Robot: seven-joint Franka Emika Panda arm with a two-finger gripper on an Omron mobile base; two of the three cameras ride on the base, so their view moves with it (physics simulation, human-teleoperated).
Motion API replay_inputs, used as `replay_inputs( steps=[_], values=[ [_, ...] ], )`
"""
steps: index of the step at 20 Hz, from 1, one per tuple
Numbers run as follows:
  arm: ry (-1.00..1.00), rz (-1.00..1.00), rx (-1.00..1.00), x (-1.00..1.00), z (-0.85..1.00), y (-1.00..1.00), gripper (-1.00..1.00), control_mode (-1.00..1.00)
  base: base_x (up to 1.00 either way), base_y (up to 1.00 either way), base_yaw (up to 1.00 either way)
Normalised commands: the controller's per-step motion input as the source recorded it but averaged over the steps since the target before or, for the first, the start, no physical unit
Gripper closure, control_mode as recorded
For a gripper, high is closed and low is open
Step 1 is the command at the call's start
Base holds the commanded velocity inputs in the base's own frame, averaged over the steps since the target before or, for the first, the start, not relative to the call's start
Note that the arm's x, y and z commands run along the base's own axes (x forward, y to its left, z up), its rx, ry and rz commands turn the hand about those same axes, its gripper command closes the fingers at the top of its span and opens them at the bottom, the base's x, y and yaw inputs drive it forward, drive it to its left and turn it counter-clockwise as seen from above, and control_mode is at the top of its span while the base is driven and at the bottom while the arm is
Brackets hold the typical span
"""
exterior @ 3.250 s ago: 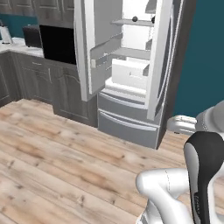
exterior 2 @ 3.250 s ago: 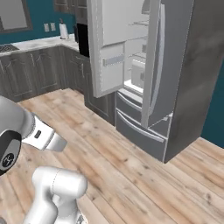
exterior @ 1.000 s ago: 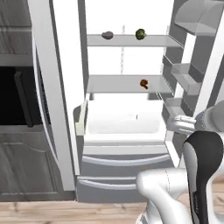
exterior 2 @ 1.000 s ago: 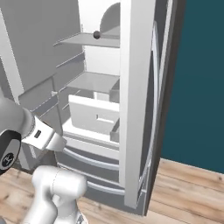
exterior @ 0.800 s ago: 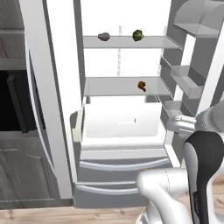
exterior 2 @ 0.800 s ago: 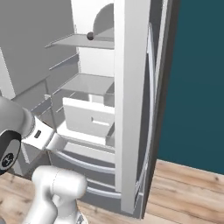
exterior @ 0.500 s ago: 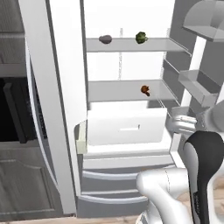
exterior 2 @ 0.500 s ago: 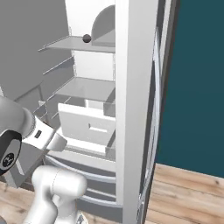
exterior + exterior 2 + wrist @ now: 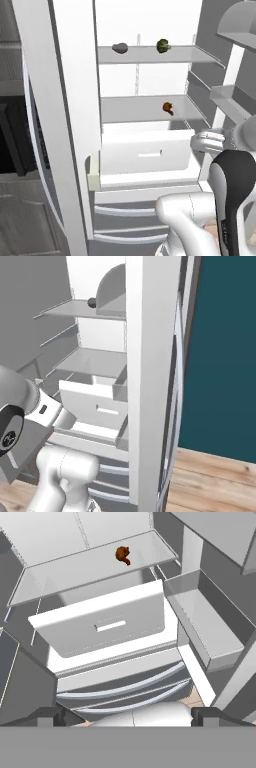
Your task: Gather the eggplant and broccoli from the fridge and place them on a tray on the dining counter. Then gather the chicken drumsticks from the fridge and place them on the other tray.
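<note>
Open fridge [image 9: 75,125] seen close. On the top shelf [image 9: 150,52] sit a grey-purple eggplant [image 9: 119,48] and, well apart to its right, green broccoli [image 9: 163,45]. A brown drumstick [image 9: 168,107] lies on the shelf below, above a white drawer [image 9: 145,155]. Fingers [image 9: 130,716] spread wide, empty, low before the drawer. The eggplant looks smooth and likely slippery: grip across its middle. The broccoli is probably light: pinch the stalk.

Eggplant [image 9: 119,48], broccoli [image 9: 163,46] above drumstick [image 9: 167,107].

Glossy white arm [image 9: 192,220], dark joints
</note>
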Motion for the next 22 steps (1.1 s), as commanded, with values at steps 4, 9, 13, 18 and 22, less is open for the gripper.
replay_inputs(
  steps=[4,9,13,18,22],
  values=[
    [0.0,0.0,0.0,0.0,0.0,0.0,-1.0,1.0,0.33,0.27,-0.06],
    [0.0,0.0,0.0,0.0,0.0,0.0,-1.0,1.0,0.11,0.33,-0.11],
    [0.0,0.0,0.0,0.0,0.0,0.0,-1.0,1.0,0.22,0.36,-0.11],
    [0.0,0.0,0.0,0.0,0.0,0.0,-1.0,1.0,0.39,0.27,-0.1],
    [0.0,0.0,0.0,0.0,0.0,0.0,-1.0,1.0,0.56,0.01,-0.05]
  ],
)
